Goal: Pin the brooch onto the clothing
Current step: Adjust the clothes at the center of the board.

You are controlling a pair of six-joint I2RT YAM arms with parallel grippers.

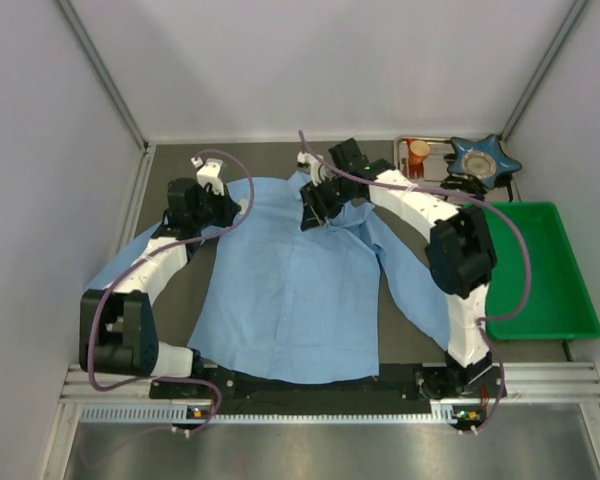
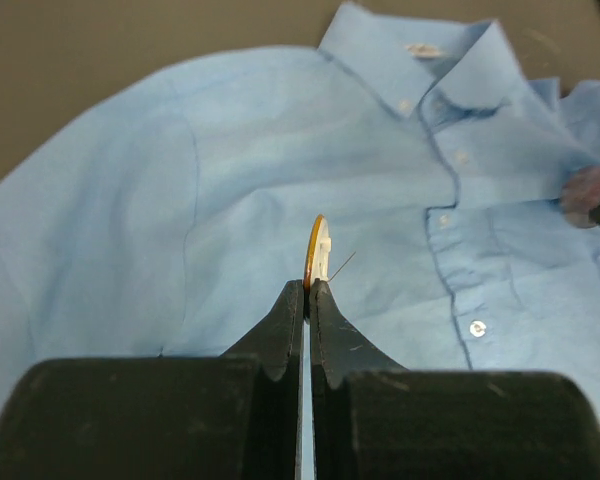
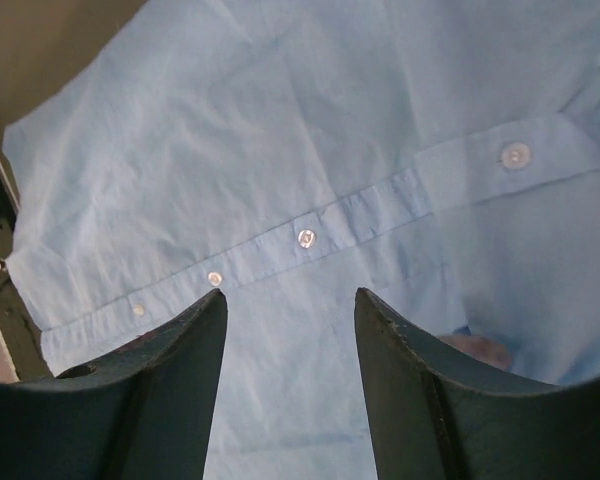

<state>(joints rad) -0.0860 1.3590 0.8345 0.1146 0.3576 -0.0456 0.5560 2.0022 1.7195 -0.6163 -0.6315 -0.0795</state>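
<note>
Brooch (image 2: pixel 319 250) sits edge-on in the left hand (image 2: pixel 307 290), clamped by its rim with the pin bare, by the far-left shoulder of the shirt (image 2: pixel 280 150). With so thin a grip it likely twists or slips once the pin meets cloth. Right hand (image 3: pixel 290 300) hangs released over the placket, holding nothing, so the fabric may bunch or both layers get pinned. Collar label (image 2: pixel 420 48) is too blurred to read, and there's no other writing.

Currently showing: one shirt (image 1: pixel 290 300), one brooch (image 2: pixel 320 248), one green bin (image 1: pixel 540 300), one small metal tray (image 1: pixel 438 150), one orange object (image 1: pixel 417 153), one blue star-shaped object (image 1: pixel 485 160). Two grippers are appearing: one left gripper (image 2: pixel 307 290), one right gripper (image 3: pixel 290 297).
</note>
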